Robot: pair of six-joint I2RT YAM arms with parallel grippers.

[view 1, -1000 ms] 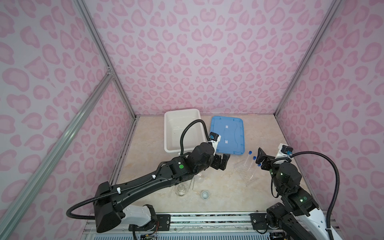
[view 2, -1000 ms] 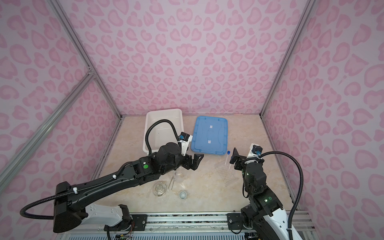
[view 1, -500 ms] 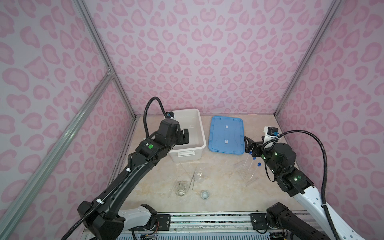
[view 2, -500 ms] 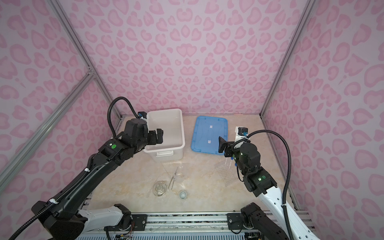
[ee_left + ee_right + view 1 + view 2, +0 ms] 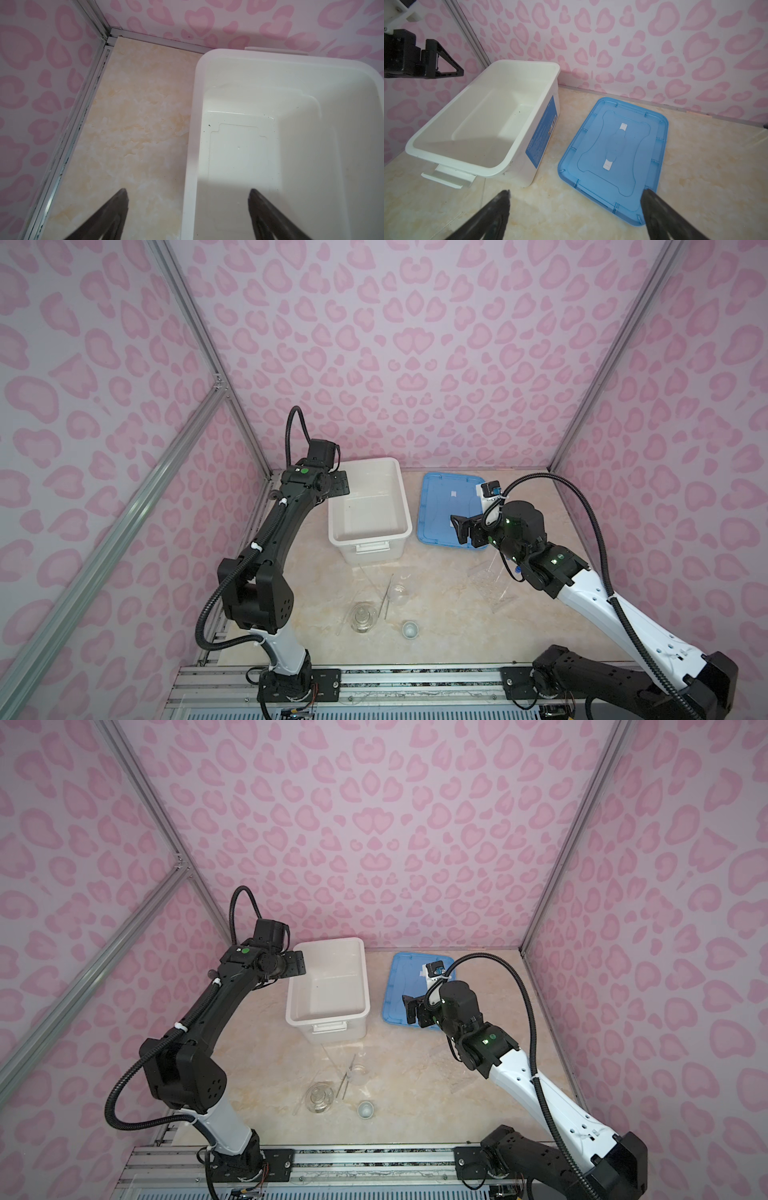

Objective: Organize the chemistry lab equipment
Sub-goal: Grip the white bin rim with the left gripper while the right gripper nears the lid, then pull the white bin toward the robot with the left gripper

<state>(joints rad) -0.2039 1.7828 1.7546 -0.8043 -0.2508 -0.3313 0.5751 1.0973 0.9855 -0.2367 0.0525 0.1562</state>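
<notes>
I'm seeing the left gripper (image 5: 188,193) hanging open, straddling the white bin (image 5: 192,124) rim. The right gripper (image 5: 576,194) is gaping too, near the blue lid (image 5: 591,149). The wrist views are missing the glassware. The flask (image 5: 365,616), beaker (image 5: 400,593) and white cup (image 5: 410,629) are sitting at the table's front, showing in both top views only.

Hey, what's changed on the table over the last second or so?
The left gripper swung back from the middle of the table to the bin's left rim. The right gripper left the tubes and now hangs by the lid's near edge. Both are open and empty; nothing was picked up. Flask, beaker, cup, bin and lid lie as before.
</notes>
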